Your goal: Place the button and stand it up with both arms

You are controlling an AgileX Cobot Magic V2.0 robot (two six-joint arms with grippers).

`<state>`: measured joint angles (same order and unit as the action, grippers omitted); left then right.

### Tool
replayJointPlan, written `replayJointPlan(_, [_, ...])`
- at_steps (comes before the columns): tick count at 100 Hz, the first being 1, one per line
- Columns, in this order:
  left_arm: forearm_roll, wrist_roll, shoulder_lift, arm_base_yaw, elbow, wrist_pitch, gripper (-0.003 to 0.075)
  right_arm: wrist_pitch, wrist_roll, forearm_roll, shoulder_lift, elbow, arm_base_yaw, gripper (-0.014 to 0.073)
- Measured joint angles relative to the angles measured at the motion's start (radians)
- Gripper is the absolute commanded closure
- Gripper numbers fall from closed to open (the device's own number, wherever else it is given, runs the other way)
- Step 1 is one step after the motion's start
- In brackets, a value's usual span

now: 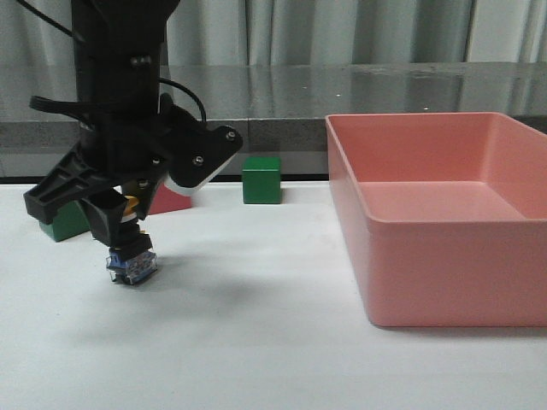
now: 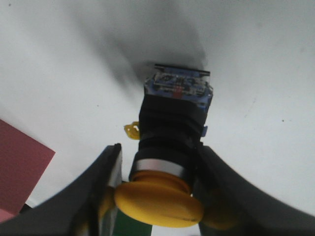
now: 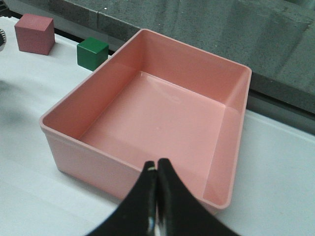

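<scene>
One button, yellow cap up and blue block base on the white table, is clamped at its upper body by the left gripper; no writing legible on it. Green cube and red cube sit behind, another green cube just left, pink bin well apart to the right with bare table between. Right gripper is held clear of the bin, fingers pressed together on nothing.
</scene>
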<state>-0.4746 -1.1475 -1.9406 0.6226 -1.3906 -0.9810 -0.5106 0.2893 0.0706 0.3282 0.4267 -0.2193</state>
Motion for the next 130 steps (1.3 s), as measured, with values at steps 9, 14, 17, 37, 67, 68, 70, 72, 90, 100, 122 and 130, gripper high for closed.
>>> replayJointPlan(9, [0.0,0.0,0.0,0.0,0.0,0.0,0.0673,0.0,0.0,0.0,0.0,0.0,0.0,0.0655])
replayJointPlan(14, [0.0,0.001,0.0,0.0,0.0,0.0,0.061,0.0,0.0,0.0,0.0,0.0,0.0,0.0655])
replayJointPlan(17, [0.0,0.001,0.0,0.0,0.0,0.0,0.0564,0.0,0.0,0.0,0.0,0.0,0.0,0.0655])
replayJointPlan(37, [-0.009,0.001,0.0,0.0,0.0,-0.021,0.0206,0.0,-0.002,0.0,0.0,0.0,0.0,0.0655])
replayJointPlan(67, [-0.02,0.001,0.02,0.0,-0.002,-0.053,0.0165,0.0,-0.002,0.0,0.0,0.0,0.0,0.0655])
replayJointPlan(68, [-0.02,0.001,0.025,0.0,-0.002,-0.058,0.0165,0.0,-0.002,0.0,0.0,0.0,0.0,0.0655])
replayJointPlan(70, [-0.02,0.001,0.029,0.0,-0.002,-0.067,0.0166,0.0,-0.002,0.0,0.0,0.0,0.0,0.0655])
replayJointPlan(72, [-0.02,0.001,0.036,0.0,-0.002,-0.077,0.0167,0.0,-0.002,0.0,0.0,0.0,0.0,0.0655])
replayJointPlan(90, [-0.023,0.016,0.113,-0.036,-0.002,-0.181,0.0345,0.0,-0.002,0.0,0.0,0.0,0.0,0.0655])
replayJointPlan(100, [-0.023,0.143,0.157,-0.095,-0.002,-0.211,0.0629,0.0,-0.002,0.0,0.0,0.0,0.0,0.0655])
replayJointPlan(122, [0.016,0.418,0.25,-0.254,-0.053,-0.213,0.074,0.0,-0.002,0.0,0.0,0.0,0.0,0.0655])
replayJointPlan(130, [0.069,0.505,0.286,-0.323,-0.068,-0.196,0.074,0.0,-0.002,0.0,0.0,0.0,0.0,0.0655])
